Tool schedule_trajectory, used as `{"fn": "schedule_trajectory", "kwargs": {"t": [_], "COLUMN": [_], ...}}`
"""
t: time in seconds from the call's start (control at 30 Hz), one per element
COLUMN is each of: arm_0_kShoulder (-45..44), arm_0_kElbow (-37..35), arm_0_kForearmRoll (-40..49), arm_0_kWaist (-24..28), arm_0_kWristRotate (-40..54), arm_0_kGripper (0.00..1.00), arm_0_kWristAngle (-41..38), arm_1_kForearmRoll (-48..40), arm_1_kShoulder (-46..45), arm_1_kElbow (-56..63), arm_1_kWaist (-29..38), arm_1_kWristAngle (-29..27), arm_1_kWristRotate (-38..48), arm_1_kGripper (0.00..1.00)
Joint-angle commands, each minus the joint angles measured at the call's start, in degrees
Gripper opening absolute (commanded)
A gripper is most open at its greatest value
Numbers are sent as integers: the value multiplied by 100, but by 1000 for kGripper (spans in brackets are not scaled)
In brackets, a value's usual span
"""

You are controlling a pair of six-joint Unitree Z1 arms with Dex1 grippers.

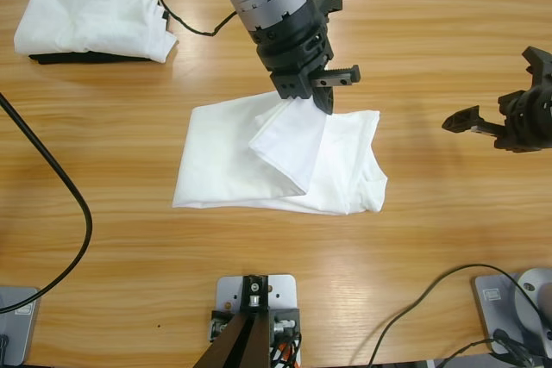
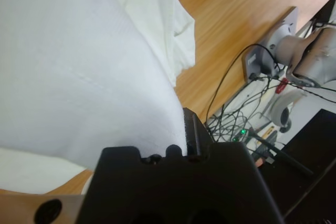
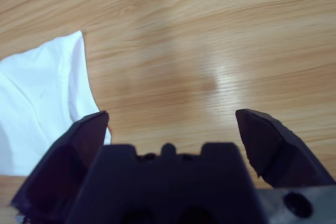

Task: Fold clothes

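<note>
The white T-shirt [image 1: 250, 165] lies partly folded in the middle of the table, with one flap turned over toward its centre. My left gripper [image 1: 308, 99] comes down from the top and is shut on the raised corner of that flap at the shirt's far edge. In the left wrist view the white cloth [image 2: 79, 61] fills the left of the picture and runs into the left gripper [image 2: 178, 141], hiding one jaw. My right gripper [image 1: 493, 92] hovers open at the right edge, apart from the shirt. In the right wrist view the right gripper [image 3: 170, 129] has bare wood between its jaws and a shirt corner [image 3: 42, 93] at the left.
A folded white garment [image 1: 95, 19] rests on a black one [image 1: 69, 58] at the back left corner. A black cable [image 1: 65, 183] curves across the table's left side, and another [image 1: 185, 23] trails at the back. An arm base and cables [image 2: 294, 51] lie beyond the table edge.
</note>
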Motion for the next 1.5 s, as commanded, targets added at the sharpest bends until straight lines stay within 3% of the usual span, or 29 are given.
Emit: {"fn": "schedule_trajectory", "kwargs": {"t": [0.03, 0.47, 0.73, 0.8, 0.9, 1.13, 1.23, 1.5], "arm_0_kShoulder": [491, 795, 1250, 1344, 1291, 1185, 1168, 1235], "arm_0_kElbow": [-745, -1698, -3140, -3516, -3524, -3528, -3528, -3528], "arm_0_kForearmRoll": [564, 558, 539, 448, 82, -895, -1134, -1593], "arm_0_kWaist": [-41, -41, -49, -55, -62, -125, -153, -264], "arm_0_kWristRotate": [-106, -545, -928, -997, -1053, -1264, -1336, -1612], "arm_0_kGripper": [0, 0, 6, 85, 194, 204, 263, 273], "arm_0_kWristAngle": [-21, -23, -78, -97, -94, -102, -206, -508], "arm_1_kForearmRoll": [24, 8, -28, -28, -28, -64, -72, -72], "arm_1_kShoulder": [60, 107, 165, 167, 174, 209, 218, 227], "arm_1_kElbow": [-23, -28, -28, -28, -28, -11, -11, -11], "arm_1_kWaist": [-36, -34, -27, -27, -25, 8, 17, 40], "arm_1_kWristAngle": [-82, -82, -82, -82, -90, -89, -90, -90], "arm_1_kWristRotate": [-70, -102, -111, -111, -111, -111, -111, -111], "arm_1_kGripper": [1000, 1000, 1000, 1000, 1000, 1000, 1000, 1000]}}
